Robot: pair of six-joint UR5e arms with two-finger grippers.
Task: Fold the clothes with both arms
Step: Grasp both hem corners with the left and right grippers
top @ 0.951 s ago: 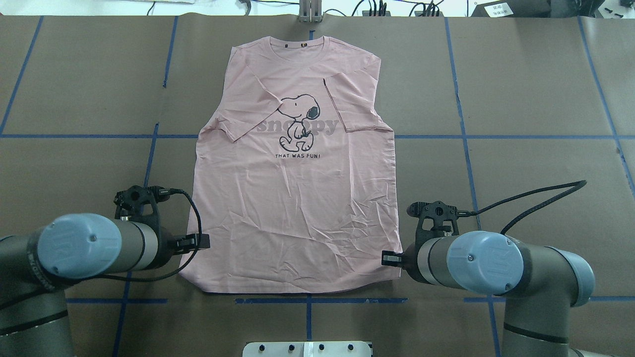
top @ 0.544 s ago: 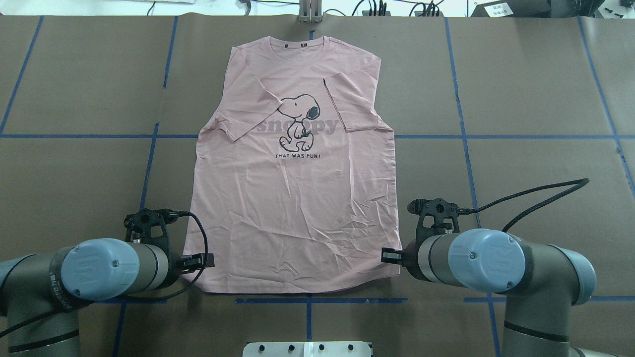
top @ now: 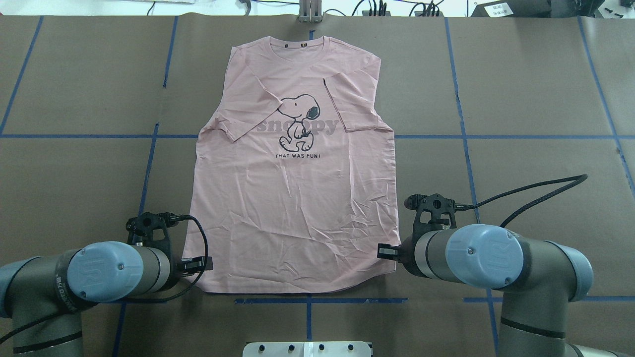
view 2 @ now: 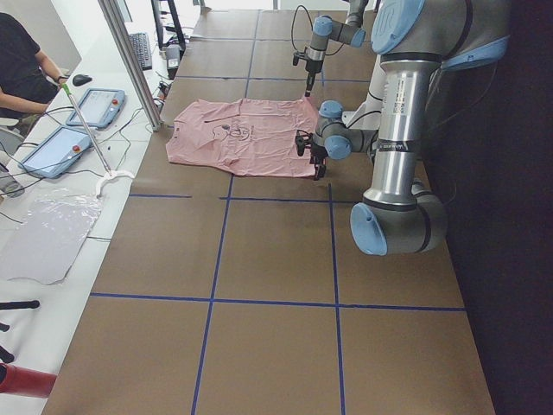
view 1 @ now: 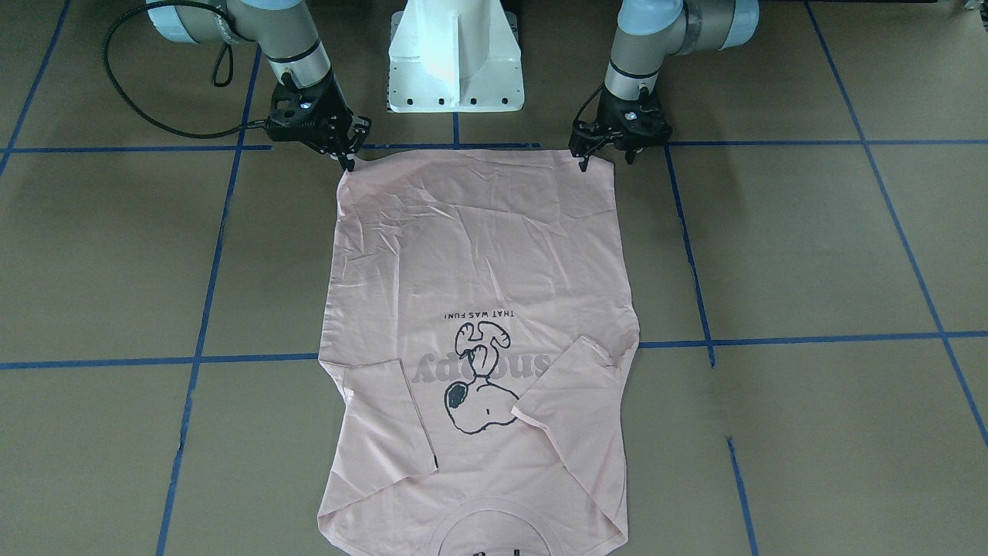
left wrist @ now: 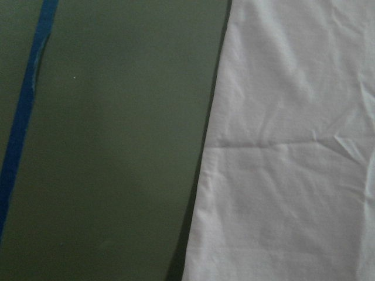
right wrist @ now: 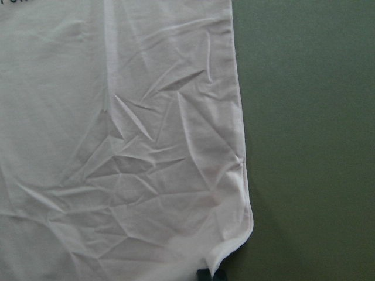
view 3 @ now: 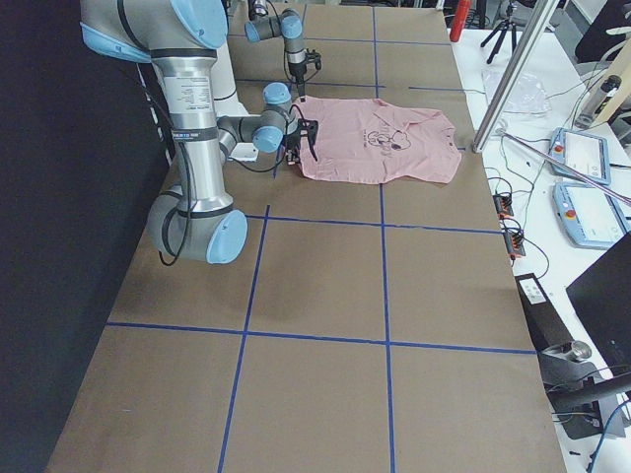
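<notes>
1. The left gripper is seen at the shirt's left hem corner, with its fingers spread apart. No fingers are shown in its wrist view.
2. The pink shirt is laid flat and print up on the brown table, with its sleeves folded inward. Its collar is cut off in the front-facing view.
3. The right gripper is set at the other hem corner. It is closed.

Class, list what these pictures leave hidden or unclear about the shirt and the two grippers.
Left gripper and right gripper: arms mostly cover them overhead, but front view shows them at the shirt hem.
Collar label: cut by front view's bottom edge, too small overhead.
</notes>
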